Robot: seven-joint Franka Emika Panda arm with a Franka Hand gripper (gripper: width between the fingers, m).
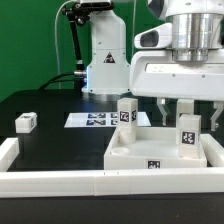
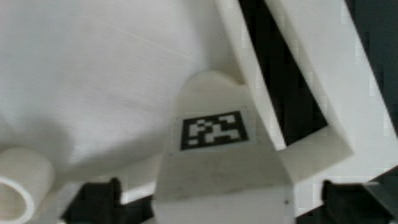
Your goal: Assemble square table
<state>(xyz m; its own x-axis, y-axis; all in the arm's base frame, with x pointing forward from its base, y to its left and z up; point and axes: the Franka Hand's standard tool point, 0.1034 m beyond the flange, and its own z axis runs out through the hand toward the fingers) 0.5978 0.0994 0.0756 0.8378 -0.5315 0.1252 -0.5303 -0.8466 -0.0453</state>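
Note:
The white square tabletop (image 1: pixel 150 152) lies tray-like at the exterior view's right, a tag on its near edge. Three tagged white legs stand on it: one at the back (image 1: pixel 127 112) left, two at the right (image 1: pixel 187 133). My gripper (image 1: pixel 174 112) hangs over one of the right legs. In the wrist view this leg (image 2: pixel 217 130) runs up between my dark fingers (image 2: pixel 98 200), with a gap showing on each side. The gripper (image 2: pixel 222 205) is open and straddles the leg. The tabletop's inner face (image 2: pixel 89 90) fills most of that view.
A loose tagged leg block (image 1: pixel 25 122) lies on the black table at the exterior view's left. The marker board (image 1: pixel 92 120) lies behind the tabletop, in front of the robot base (image 1: pixel 105 55). A long white rail (image 1: pixel 60 180) runs along the front. A rounded white part (image 2: pixel 18 185) shows beside the fingers.

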